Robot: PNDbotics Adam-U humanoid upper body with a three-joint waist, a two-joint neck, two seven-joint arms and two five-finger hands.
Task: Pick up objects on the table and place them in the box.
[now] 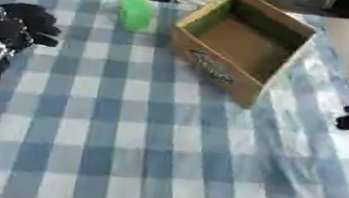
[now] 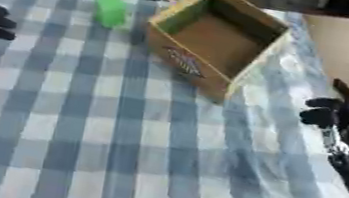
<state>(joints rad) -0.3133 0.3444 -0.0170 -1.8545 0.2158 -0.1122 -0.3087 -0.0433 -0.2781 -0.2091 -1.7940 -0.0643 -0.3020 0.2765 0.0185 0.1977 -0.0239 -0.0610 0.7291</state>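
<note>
The green object [image 1: 135,12] stood on the blue-and-white checked cloth [image 1: 119,132] toward the far side of the table, just beside the near-left wall of the open cardboard box [image 1: 239,41] but apart from it. It looked like a small upright block or bottle, its long axis roughly vertical — more than that could not be told.

The left hand [image 1: 20,22] hung over the left edge of the cloth, fingers curled and holding nothing. The green object lay ahead of it and to its right, toward the box, with bare cloth between them. The right hand [image 2: 332,116] sat at the right edge, also curled on nothing, and the box stood between it and the object.

So the left hand was the nearer and had the clear line — judged from this, the next reach would be forward and rightward, then a short carry right over the box wall. The box interior appeared empty.
</note>
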